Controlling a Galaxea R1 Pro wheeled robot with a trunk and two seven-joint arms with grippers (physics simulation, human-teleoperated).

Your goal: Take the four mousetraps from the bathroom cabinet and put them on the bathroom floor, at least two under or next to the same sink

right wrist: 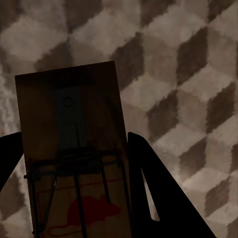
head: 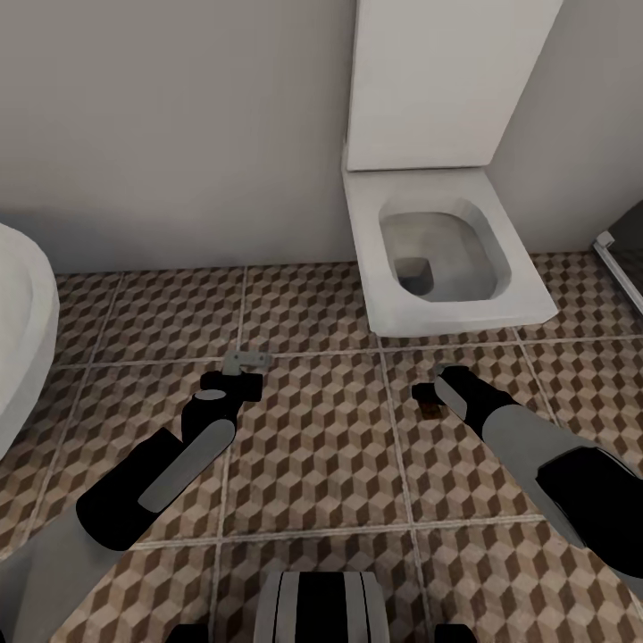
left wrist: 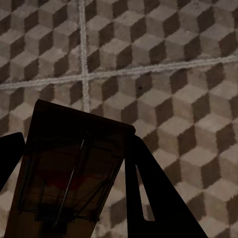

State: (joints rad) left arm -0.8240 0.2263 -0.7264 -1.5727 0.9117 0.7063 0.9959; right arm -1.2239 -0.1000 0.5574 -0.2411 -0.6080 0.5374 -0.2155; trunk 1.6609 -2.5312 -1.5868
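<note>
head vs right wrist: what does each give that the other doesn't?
Head alone: toilet, sink rim at far left, left gripper holding a mousetrap, both arms over the bathroom floor.
Right wrist alone: the held trap's wire parts and red mouse print.
Shared: right gripper shut on that trap, cube-pattern tiles below.

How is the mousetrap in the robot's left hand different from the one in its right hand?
The left mousetrap looks dim, with a faint red print, while the right mousetrap shows a red mouse picture. From the head camera, the left gripper is nearer the sink, the right gripper nearer the toilet. Both traps sit between dark fingers above the tiled floor.
</note>
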